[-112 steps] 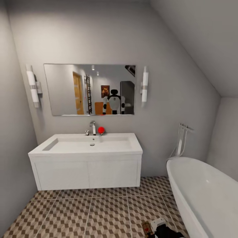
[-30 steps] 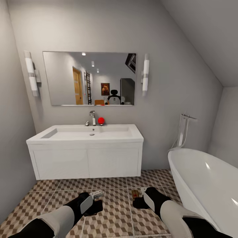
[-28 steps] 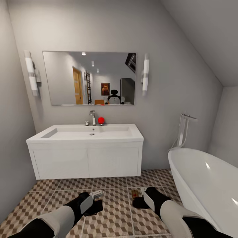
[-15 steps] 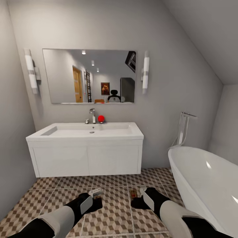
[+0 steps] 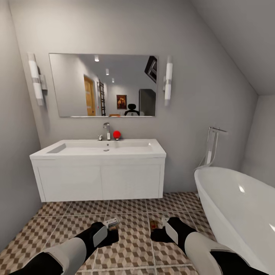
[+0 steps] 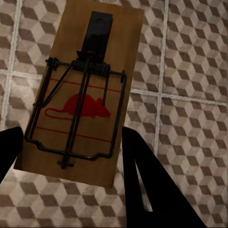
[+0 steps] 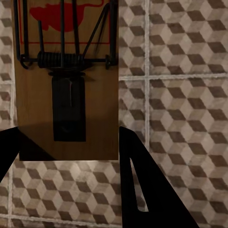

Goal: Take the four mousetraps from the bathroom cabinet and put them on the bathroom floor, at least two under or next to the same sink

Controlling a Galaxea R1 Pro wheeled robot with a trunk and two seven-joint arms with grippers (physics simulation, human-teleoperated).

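Left wrist view | left end effector point(image 6: 71, 156) clamps mousetrap point(image 6: 80, 90) | right end effector point(image 7: 69, 152) clamps second mousetrap point(image 7: 66, 80)

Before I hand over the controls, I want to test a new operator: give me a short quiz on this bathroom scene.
1. True or false: each gripper (left gripper, right gripper) holds a mousetrap.
2. What lies under the left mousetrap? A) bathtub B) tiled floor C) sink top
3. Fill in: the red ball sits on the sink beside the ____.

Key: 1 true, the right mousetrap sits between its gripper's fingers too. 2 B. 3 tap.
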